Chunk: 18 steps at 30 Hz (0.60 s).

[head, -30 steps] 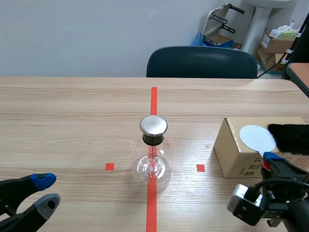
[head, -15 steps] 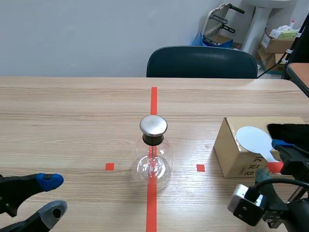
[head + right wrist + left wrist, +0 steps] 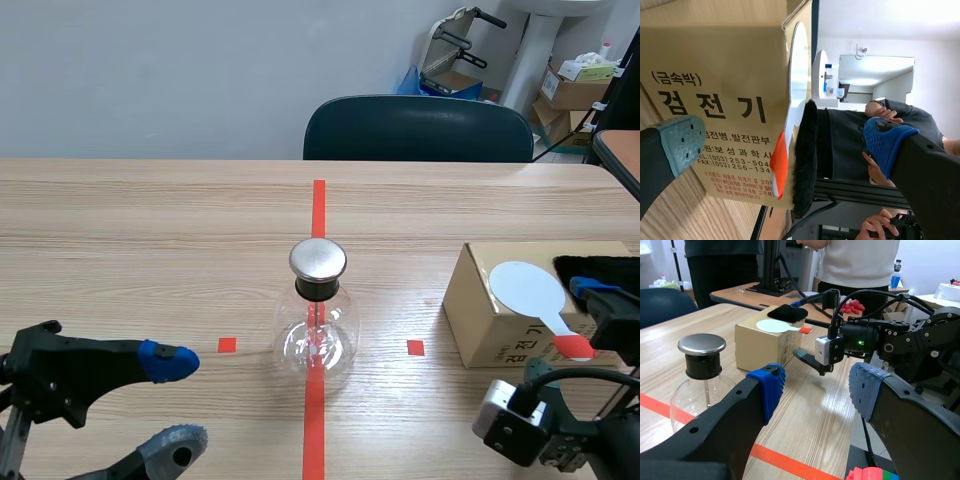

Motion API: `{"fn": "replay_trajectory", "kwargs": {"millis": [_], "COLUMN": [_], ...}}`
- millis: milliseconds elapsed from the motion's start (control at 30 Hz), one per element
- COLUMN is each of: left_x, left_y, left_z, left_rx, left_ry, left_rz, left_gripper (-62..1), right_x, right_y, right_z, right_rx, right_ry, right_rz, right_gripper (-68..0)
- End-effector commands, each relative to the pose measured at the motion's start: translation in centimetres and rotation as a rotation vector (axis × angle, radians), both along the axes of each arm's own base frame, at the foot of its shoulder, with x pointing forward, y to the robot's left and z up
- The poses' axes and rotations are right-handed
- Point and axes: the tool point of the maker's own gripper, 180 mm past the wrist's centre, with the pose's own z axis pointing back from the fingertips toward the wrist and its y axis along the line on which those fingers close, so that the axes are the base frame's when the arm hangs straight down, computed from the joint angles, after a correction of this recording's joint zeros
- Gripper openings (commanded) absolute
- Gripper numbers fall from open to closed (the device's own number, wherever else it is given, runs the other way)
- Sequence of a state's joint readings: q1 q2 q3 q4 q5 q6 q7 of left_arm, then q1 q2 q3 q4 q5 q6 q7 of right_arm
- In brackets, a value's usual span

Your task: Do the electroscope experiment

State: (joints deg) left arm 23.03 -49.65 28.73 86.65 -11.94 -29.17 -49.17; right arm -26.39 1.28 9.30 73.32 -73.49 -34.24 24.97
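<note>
**Where is the electroscope standing?**
The glass electroscope flask (image 3: 317, 338), topped by a round metal cap (image 3: 318, 259), is standing upright at the middle of the wooden table (image 3: 150, 230), on the red tape line.

**What is sitting near it?**
A cardboard box (image 3: 490, 325) is sitting well apart from it, on the robot's right. A white round paddle (image 3: 528, 287) with an orange-red handle (image 3: 572, 347) is lying flat on top of the box. A black fur pad (image 3: 600, 275) is lying just beside the paddle. A dark chair (image 3: 418, 128) is standing behind the table.

**What are the grippers doing?**
The left gripper (image 3: 172, 405) is hovering low at the near left, fingers partly open and grasping nothing, with the flask ahead of it. The right gripper (image 3: 782, 144) is hanging at the box's near end, released. The paddle's handle and the fur are showing between its parted fingers, with neither pad pressing on them.
</note>
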Motion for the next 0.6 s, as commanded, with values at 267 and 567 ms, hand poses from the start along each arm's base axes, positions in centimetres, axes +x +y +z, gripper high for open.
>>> {"fn": "replay_trajectory", "kwargs": {"millis": [267, 567], "left_x": [1.5, 1.3], "left_y": [0.6, 0.0], "left_z": [1.5, 2.1], "left_rx": [-0.058, -0.053], "left_ry": [-0.008, -0.011], "left_rz": [0.053, 0.036], "left_gripper": [-29.8, -29.8], "right_x": [0.4, 0.4], "right_y": [-0.2, -0.3], "right_z": [0.7, 0.7], "right_rx": [-0.001, 0.0], "right_ry": [-0.028, -0.025], "right_rz": [-0.007, -0.008], "right_gripper": [0.4, 0.4]}}
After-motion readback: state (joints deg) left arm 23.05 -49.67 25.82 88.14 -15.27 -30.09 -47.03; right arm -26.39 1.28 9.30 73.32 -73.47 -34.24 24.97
